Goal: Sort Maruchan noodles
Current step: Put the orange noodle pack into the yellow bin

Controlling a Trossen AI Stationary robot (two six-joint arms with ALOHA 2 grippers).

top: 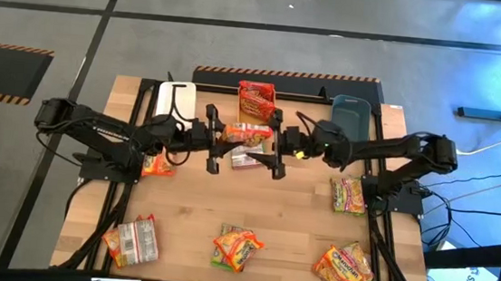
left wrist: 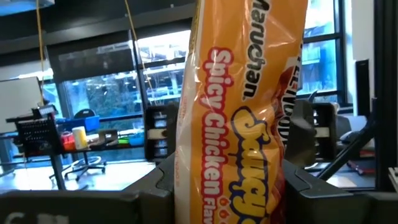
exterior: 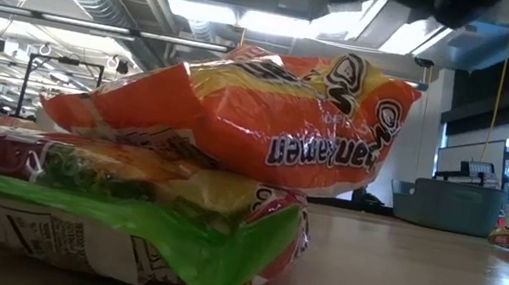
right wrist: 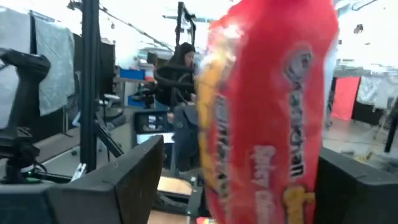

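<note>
Nearest the low camera, at the table's near edge, an orange packet (exterior: 239, 110) lies on top of a green packet (exterior: 113, 207). From above this pair (top: 237, 247) sits at near centre. I am the robot, and both my arms meet over the far middle of the table (top: 254, 204). My left gripper (top: 213, 140) pinches an orange Spicy Chicken packet (left wrist: 242, 118) between its fingers, holding it clear of the wood. My right gripper (top: 277, 146) faces it from the other side with its fingers spread wide on either side of that same packet; I judge it is not gripping, though from its own wrist camera I cannot tell whether a finger touches the plastic. A further packet (top: 245, 161) lies on the table just under the held one. Three bins stand along the far edge: a white bin (top: 176, 100) at left, which looks bare, an orange bin (top: 256, 99) in the middle with at least one red packet (top: 256, 94) in it, and a grey-blue bin (top: 351, 116) at right whose inside I cannot make out. So the sorting looks barely begun. Still loose on the table are a packet (top: 159, 164) at left beside my left arm, one (top: 132, 240) at near left showing its silvery back, a green one (top: 349, 194) at right, and another (top: 345, 268) at near right. A standing person (right wrist: 180, 74) shows in the room beyond the table.
</note>
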